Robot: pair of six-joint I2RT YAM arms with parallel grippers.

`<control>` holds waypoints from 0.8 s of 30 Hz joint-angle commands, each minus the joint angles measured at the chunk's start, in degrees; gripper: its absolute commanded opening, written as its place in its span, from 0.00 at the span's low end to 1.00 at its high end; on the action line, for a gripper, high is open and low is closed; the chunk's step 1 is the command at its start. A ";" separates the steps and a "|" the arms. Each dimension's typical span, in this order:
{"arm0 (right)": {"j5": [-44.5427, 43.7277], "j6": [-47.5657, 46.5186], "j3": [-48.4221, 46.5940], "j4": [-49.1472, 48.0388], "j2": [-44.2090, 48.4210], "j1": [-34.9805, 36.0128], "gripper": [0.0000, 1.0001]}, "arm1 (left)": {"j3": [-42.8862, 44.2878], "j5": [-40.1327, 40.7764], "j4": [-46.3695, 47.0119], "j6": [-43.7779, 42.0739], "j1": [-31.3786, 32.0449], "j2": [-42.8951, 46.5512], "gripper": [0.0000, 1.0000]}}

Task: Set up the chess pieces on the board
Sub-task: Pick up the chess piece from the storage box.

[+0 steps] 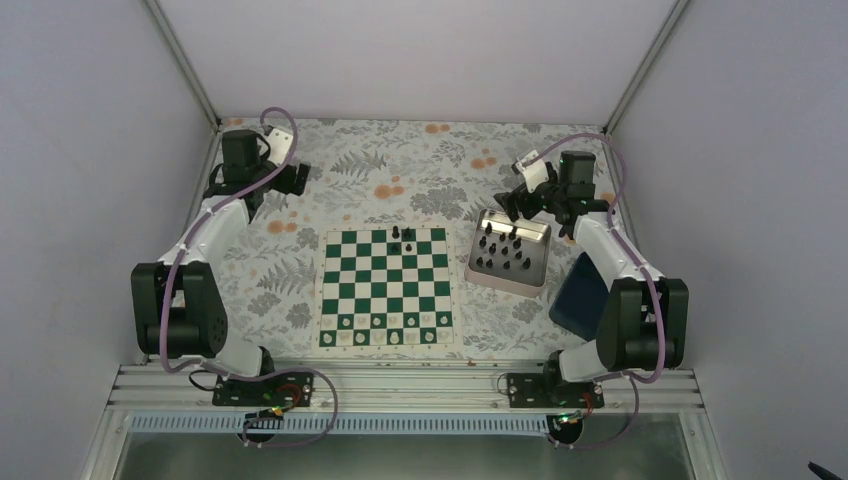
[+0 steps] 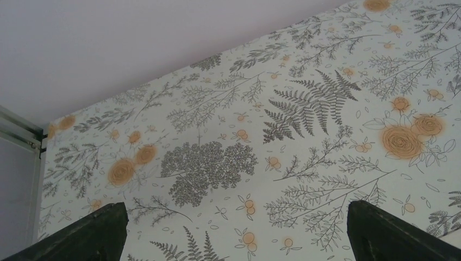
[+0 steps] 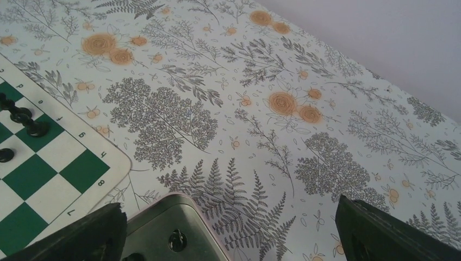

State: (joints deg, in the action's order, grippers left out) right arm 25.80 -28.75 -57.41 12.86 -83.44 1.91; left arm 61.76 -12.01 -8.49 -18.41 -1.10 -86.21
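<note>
The green and white board (image 1: 385, 288) lies mid-table. A few black chess pieces (image 1: 405, 240) stand at its far edge. Several more black pieces (image 1: 508, 250) stand in the silvery tray (image 1: 473, 268) to its right. My right gripper (image 1: 510, 203) hovers open and empty over the tray's far corner. The right wrist view shows my right gripper (image 3: 231, 239) with jaws wide apart, the tray corner (image 3: 157, 217) with two black pieces (image 3: 176, 239) in it, and the board's corner (image 3: 81, 174) with black pieces (image 3: 24, 119). My left gripper (image 1: 296, 178) is open and empty at the far left, and the left wrist view (image 2: 236, 239) shows only cloth below it.
Small white pieces (image 1: 385, 338) line the board's near row. A dark blue box (image 1: 577, 295) lies right of the tray, by the right arm. A floral cloth (image 1: 400, 170) covers the table, with walls on three sides.
</note>
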 commanded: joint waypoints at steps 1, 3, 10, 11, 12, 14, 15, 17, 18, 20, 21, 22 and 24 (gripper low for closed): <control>-1.54 -2.26 -0.43 0.76 0.09 0.74 0.98 | 2.00 0.55 -1.04 0.12 0.17 -0.62 1.00; -1.59 -2.77 -0.39 1.08 0.10 0.83 0.95 | 2.02 -0.24 -1.13 -0.04 0.21 -0.38 1.00; -0.10 -5.71 -1.96 6.43 -1.34 1.37 0.77 | 2.37 -1.22 -1.68 -0.81 0.24 -0.17 1.00; -0.31 -6.50 -2.41 8.15 -1.72 1.79 0.73 | 2.33 -1.18 -1.66 -0.83 0.23 -0.17 1.00; -1.13 -7.27 -2.97 10.03 -2.13 2.29 0.68 | 2.35 -1.05 -1.67 -0.88 0.20 -0.11 1.00; -2.67 -8.12 -4.07 13.43 -3.28 3.60 0.58 | 2.25 -0.72 -1.60 -0.97 0.27 -0.19 1.00; -3.22 -8.29 -4.37 14.68 -3.85 4.04 0.56 | 2.29 -0.61 -1.60 -1.01 0.23 -0.31 1.00; -4.38 -8.13 -4.64 16.22 -5.43 4.82 0.49 | 2.38 -0.64 -1.53 -1.09 0.27 -0.50 1.00; -5.18 -7.83 -4.70 16.52 -6.27 5.26 0.46 | 2.51 -0.71 -1.57 -1.10 0.23 -0.74 1.00; -6.64 -7.20 -4.69 16.29 -8.08 5.92 0.41 | 3.03 -0.67 -1.88 -1.10 0.27 -1.21 1.00; -7.75 -6.56 -4.65 15.62 -8.89 6.10 0.41 | 3.28 -0.54 -2.10 -1.10 0.24 -1.40 1.00; -8.35 -6.27 -4.64 15.15 -9.67 6.20 0.41 | 3.50 -0.41 -2.19 -1.10 0.26 -1.53 1.00; -8.70 -6.04 -5.05 14.87 -11.11 6.25 0.41 | 3.32 -0.17 -2.07 -1.10 0.25 -1.43 1.00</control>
State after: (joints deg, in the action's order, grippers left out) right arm 20.14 -35.55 -60.93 27.03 -92.31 7.55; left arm 63.44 -12.29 -10.41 -18.90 -1.06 -87.18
